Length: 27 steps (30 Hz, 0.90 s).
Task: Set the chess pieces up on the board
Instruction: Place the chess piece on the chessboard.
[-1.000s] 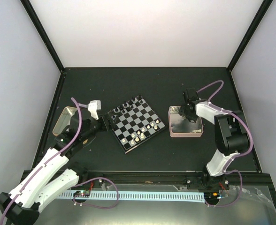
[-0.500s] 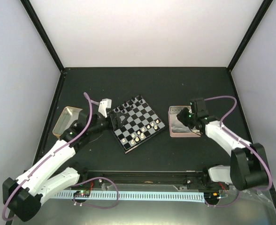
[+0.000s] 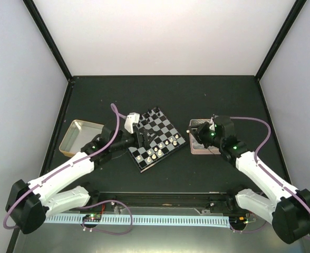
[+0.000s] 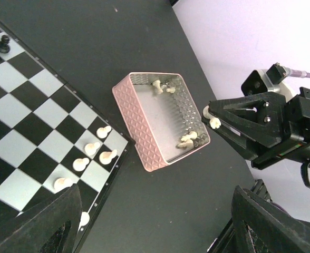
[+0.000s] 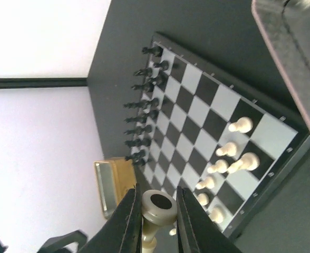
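Cream is the side that lags. In the top view the cream chessmen (image 3: 155,153) make a thin, uneven row along one edge of the board (image 3: 160,132), while the black chessmen (image 3: 154,113) crowd the opposite edge. The left gripper (image 3: 142,136) hangs over the board's left part, and the right gripper (image 3: 200,128) sits over the pink tray (image 3: 197,151). The metal tin (image 3: 80,138) lies well to the left, and we make out nothing in it from here.

From the left wrist, our own fingers (image 4: 49,226) stand wide apart with nothing between them. The tray lies just beside the board's corner; we cannot tell whether they touch. It holds loose cream pieces (image 4: 187,140), a couple at each end. Beyond it, the right gripper pinches the held piece (image 4: 214,123), which is also cream.

From the right wrist, the two fingers are clamped on that piece, seen base-on. Across the board, the black chessmen stand in two files that look close to complete. About seven cream chessmen stand on the near side, all of them upright.

We judge black all but done. Cream is roughly half placed, with the held piece and the tray's contents still to go.
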{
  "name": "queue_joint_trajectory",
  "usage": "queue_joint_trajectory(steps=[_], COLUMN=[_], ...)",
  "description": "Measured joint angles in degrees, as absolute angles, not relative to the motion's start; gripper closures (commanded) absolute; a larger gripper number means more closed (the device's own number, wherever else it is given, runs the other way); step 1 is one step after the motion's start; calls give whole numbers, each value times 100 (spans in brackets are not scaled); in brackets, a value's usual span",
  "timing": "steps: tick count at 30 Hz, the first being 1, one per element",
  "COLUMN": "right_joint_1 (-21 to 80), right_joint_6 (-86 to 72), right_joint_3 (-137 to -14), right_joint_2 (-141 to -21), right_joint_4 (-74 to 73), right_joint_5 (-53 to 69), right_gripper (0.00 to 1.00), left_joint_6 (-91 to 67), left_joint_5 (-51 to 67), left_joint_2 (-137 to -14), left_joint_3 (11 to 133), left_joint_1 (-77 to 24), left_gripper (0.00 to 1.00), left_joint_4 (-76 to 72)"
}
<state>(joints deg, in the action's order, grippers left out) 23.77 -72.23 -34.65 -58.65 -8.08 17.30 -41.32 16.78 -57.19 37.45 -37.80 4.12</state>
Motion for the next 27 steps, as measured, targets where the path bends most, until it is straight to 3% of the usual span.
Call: queue_joint_trajectory(steps=[18, 27], right_joint_1=[2963, 3354], right_joint_6=[-8744, -9037], right_joint_3=[-3465, -3597], right_joint_2=[-5743, -5983], right_joint_4=[-285, -99], right_joint_5=[2047, 2180], right_gripper=[91, 90], left_joint_6=[-3935, -3583], left_joint_5=[1780, 1756], left_joint_2=[-6823, -7133], left_joint_3=[3977, 4117], left_joint_1=[-4456, -4812], left_gripper=[32, 53], left_joint_4=[-1041, -1315])
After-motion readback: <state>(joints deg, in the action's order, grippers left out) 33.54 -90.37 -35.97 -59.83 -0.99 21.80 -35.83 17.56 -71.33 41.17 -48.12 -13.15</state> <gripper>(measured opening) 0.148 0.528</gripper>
